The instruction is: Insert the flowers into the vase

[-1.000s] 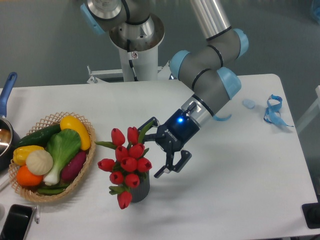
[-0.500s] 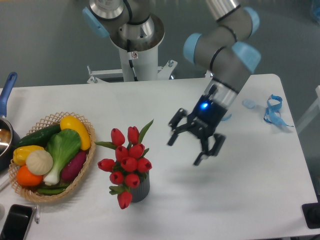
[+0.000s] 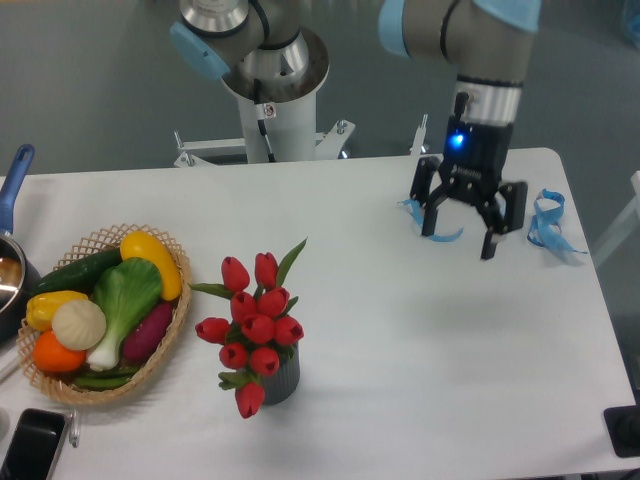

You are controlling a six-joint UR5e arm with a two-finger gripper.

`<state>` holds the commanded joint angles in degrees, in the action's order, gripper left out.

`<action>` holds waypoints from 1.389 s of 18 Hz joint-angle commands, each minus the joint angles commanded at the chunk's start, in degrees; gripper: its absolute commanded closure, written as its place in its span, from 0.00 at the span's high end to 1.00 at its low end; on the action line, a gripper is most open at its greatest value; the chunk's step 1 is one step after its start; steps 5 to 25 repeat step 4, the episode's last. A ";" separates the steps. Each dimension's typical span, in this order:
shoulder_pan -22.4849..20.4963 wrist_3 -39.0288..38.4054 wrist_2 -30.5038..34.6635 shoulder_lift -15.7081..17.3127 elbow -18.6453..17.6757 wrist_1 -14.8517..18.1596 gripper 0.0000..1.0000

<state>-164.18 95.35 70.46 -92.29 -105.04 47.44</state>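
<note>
- Now the red tulips (image 3: 256,328) are standing in the dark ribbed vase (image 3: 283,379) on the desk (image 3: 420,370).
- Well apart, the hand (image 3: 462,238) is hanging released, grasping nothing.

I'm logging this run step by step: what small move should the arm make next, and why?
Probably none beyond holding clear or retracting a little further. The tulips already stand in the dark grey vase, upright beside the wicker basket, and the gripper hangs open and empty far to the right, near the blue ribbon. The insertion looks done.
</note>
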 joint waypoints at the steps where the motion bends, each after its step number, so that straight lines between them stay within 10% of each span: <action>1: 0.00 1.58 1.94 0.18 0.88 2.20 1.00; 4: -0.52 7.47 4.76 0.27 2.99 7.57 1.00; 25: -0.52 7.47 4.76 0.27 2.99 7.57 1.00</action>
